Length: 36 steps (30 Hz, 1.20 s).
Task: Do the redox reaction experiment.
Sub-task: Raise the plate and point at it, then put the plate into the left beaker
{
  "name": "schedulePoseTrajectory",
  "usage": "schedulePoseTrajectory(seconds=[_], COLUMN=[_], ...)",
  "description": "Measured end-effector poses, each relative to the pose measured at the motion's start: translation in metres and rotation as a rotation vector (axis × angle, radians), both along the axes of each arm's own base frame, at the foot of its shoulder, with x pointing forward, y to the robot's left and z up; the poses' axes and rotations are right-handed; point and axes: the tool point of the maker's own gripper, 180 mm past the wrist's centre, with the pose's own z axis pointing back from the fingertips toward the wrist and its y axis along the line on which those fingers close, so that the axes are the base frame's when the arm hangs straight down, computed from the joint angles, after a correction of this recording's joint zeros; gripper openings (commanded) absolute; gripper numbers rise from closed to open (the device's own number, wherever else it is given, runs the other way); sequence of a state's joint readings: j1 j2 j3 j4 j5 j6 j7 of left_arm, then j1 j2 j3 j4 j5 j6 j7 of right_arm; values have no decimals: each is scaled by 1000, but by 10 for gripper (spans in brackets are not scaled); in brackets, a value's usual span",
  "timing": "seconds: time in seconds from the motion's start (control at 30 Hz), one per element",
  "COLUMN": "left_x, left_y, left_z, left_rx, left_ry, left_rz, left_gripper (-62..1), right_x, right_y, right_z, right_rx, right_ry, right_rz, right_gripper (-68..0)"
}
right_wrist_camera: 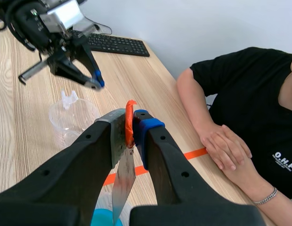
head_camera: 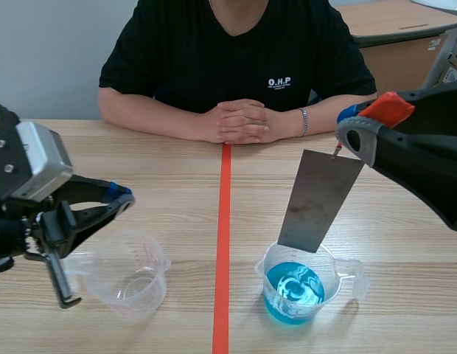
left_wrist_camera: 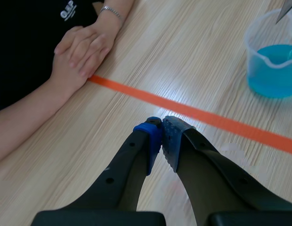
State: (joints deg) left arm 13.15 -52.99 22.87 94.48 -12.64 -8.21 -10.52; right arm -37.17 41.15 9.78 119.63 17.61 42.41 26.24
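Scene view: your right gripper (right_wrist_camera: pixel 131 126) clamps plate (head_camera: pixel 317 203), hanging over beaker (head_camera: pixel 267 271) of blue liquid (head_camera: pixel 295 289), likely undipped. Left gripper (left_wrist_camera: pixel 161 134) closed, empty. Dipping remains.

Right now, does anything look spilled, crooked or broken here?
No spill shows. The plate hangs slanted from the right gripper, its lower end over the beaker of blue liquid, and its surface looks blotchy.

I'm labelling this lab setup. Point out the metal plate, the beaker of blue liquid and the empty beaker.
Plate (head_camera: pixel 321 199): scene view, middle of its face.
Blue beaker (head_camera: pixel 289 311): scene view, near wall.
Empty beaker (head_camera: pixel 136 299): scene view, near wall.
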Motion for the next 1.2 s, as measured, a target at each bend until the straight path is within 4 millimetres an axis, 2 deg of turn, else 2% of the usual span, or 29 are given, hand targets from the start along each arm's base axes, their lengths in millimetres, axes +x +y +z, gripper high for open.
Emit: schedulePoseTrajectory(seconds=[0.17,0.33,0.53,0.8,1.2], left_x=[-13,-35,-68,-117,-148], left_y=[43,81,117,125,128], left_z=[-3,-5,1,-19,-31], left_rx=[34,48,-17,-50,-68], left_ry=[6,38,70,193,272], left_rz=[132,267,487,651,768], left_gripper=[-567,-567,-567,-567,-567], right_x=[0,0,0,0,0], right_y=[0,0,0,0,0], right_z=[0,0,0,0,-1], right_rx=[0,0,0,0,-4], right_ry=[0,0,0,0,1], right_rz=[0,0,0,0,-1], right_gripper=[-658,-658,-658,-658,-658])
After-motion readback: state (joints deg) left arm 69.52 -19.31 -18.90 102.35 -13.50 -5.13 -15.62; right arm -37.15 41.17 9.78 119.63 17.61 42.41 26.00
